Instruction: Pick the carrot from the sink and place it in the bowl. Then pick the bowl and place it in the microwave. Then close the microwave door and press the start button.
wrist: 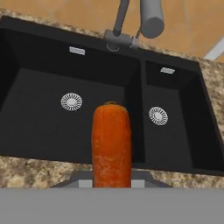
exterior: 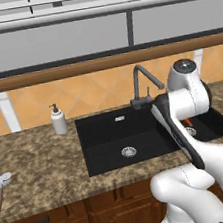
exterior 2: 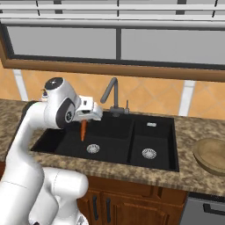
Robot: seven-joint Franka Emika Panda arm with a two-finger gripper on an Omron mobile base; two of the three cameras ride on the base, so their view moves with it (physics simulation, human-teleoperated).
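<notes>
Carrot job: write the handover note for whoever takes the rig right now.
Gripper: shut on the carrot, which hangs point-down from it, lifted above the large basin of the sink.
Bowl: on the counter to the right of the sink, nothing in it that I can see.
Done: carrot picked out of the sink.
Left: carry the carrot right and drop it in the bowl, put the bowl in the microwave, close its door, press start. The microwave is out of frame, so expect to drive the base to reach it.

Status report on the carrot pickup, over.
Gripper shut on carrot, lifted above sink. Bowl on counter to the right. Path clear.
</notes>
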